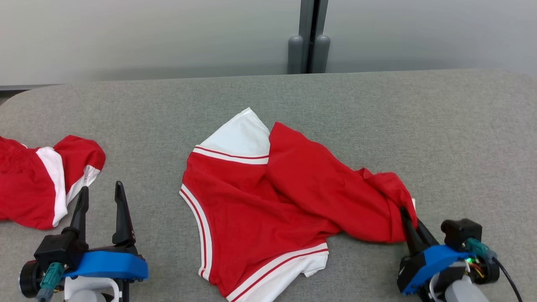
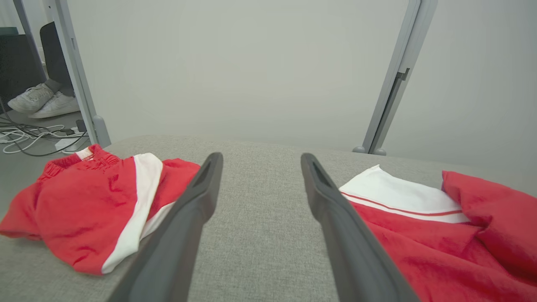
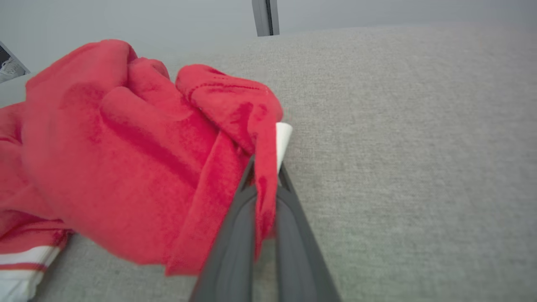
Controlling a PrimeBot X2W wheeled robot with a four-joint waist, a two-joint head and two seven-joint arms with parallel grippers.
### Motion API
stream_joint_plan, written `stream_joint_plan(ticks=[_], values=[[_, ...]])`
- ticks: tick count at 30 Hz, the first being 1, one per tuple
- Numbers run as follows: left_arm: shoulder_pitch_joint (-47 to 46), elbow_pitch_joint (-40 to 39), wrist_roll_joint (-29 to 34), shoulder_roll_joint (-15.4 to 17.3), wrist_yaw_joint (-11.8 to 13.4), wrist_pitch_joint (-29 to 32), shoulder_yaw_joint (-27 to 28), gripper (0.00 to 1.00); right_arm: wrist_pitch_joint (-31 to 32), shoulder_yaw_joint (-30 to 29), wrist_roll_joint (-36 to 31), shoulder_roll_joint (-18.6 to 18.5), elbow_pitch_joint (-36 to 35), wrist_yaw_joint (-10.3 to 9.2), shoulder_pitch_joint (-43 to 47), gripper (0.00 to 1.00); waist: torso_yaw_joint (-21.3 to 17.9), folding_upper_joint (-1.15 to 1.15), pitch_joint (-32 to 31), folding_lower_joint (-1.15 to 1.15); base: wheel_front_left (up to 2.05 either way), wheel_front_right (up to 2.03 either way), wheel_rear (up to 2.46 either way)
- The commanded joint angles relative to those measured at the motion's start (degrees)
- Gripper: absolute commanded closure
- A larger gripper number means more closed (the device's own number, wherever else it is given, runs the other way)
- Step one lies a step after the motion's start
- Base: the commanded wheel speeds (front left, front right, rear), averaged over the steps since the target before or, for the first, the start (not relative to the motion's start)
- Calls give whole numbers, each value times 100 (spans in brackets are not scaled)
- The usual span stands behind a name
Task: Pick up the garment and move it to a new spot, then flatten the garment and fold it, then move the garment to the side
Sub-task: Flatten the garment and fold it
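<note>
Garment (image 1: 272, 197): crumpled mid-counter (image 1: 377, 109), its right edge pinched in the right gripper (image 1: 410, 220), left gripper (image 1: 102, 191) wide and empty; pickup just starting, with moving, flattening, folding and setting aside outstanding.

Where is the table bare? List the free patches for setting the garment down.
Widest: the table right of the garment, past the end the right gripper pinches. Also the far strip behind both garments, and a narrow gap between the garment and the second garment, where the open left gripper stands. Crowded: centre and left edge.
</note>
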Motion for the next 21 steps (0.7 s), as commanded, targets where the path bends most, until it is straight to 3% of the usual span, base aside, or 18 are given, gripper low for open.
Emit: stream_joint_plan(ticks=[1, 3, 4, 5, 13, 21], values=[[18, 0, -1, 31, -9, -17, 5, 0, 70, -126, -49, 44, -178, -1, 211, 100, -19, 0, -9, 0, 0, 0, 0], [34, -8, -1, 41, -9, -17, 2, 0, 173, -300, -111, 116, -456, -1, 447, 100, -40, 0, -24, 0, 0, 0, 0], [43, -12, 2, 43, -9, -17, 4, 0, 212, -386, -144, 148, -595, -1, 541, 55, -51, 0, -35, 0, 0, 0, 0], [49, -17, 10, 41, -9, -17, 9, 0, 255, -461, -188, 179, -739, -1, 625, 0, -63, 0, -50, 0, 0, 0, 0], [84, -27, 59, 34, -9, -17, -43, 0, 197, -782, -609, 302, -1880, -1, 811, 0, -44, 0, -170, 0, 0, 0, 0], [147, -2, 98, 44, -9, -17, -72, 0, 6, -669, -910, 340, -2625, -1, 569, 0, 48, 0, -289, 0, 0, 0, 0]])
